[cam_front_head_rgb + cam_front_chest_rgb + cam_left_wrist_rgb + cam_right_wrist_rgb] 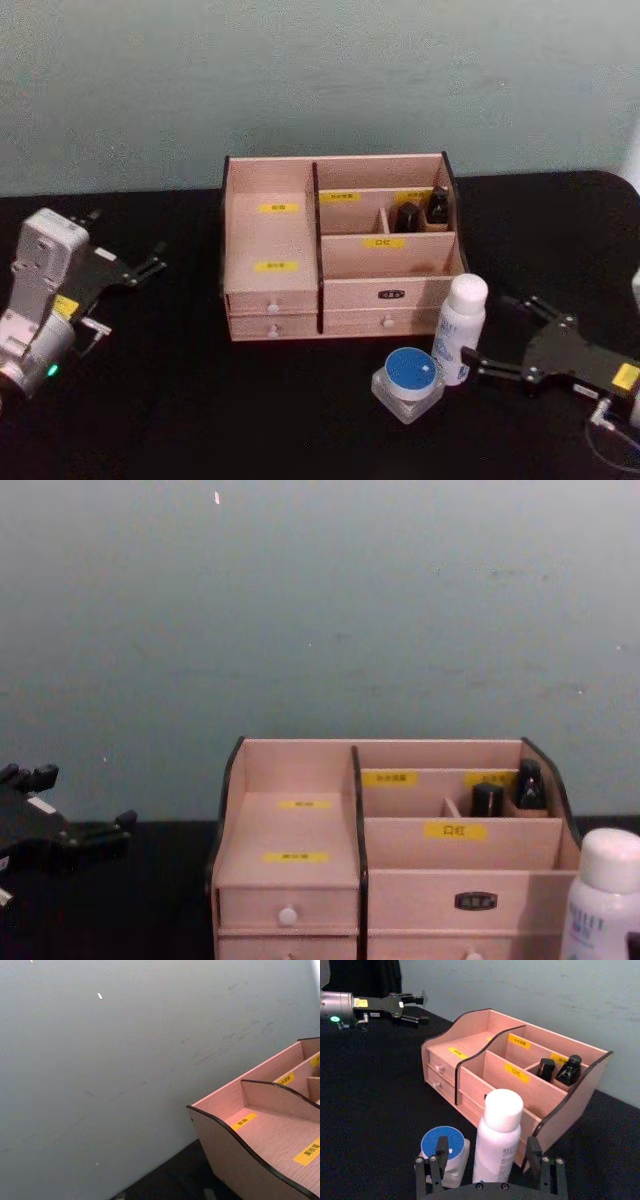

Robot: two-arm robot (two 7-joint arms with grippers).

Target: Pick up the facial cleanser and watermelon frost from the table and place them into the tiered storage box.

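The tiered storage box (300, 250) stands mid-table, also seen in the chest view (300, 860) and both wrist views (270, 1135) (470, 1055). Right in front of its right corner stands the facial cleanser, a white bottle with a white cap (460, 328) (497, 1135) (600, 900). Beside it sits a clear jar with a blue lid (408, 382) (444, 1152), apparently the watermelon frost. My right gripper (487, 332) (487, 1152) is open, its fingers on either side of the bottle and not closed on it. My left gripper (150, 262) (417, 1009) (85, 805) hovers open, left of the box.
Two small dark bottles (422, 213) (559, 1069) stand in the box's back right compartment. The black tabletop (160, 400) lies bare to the left and in front of the box's left half. A pale wall (320, 80) rises close behind the box.
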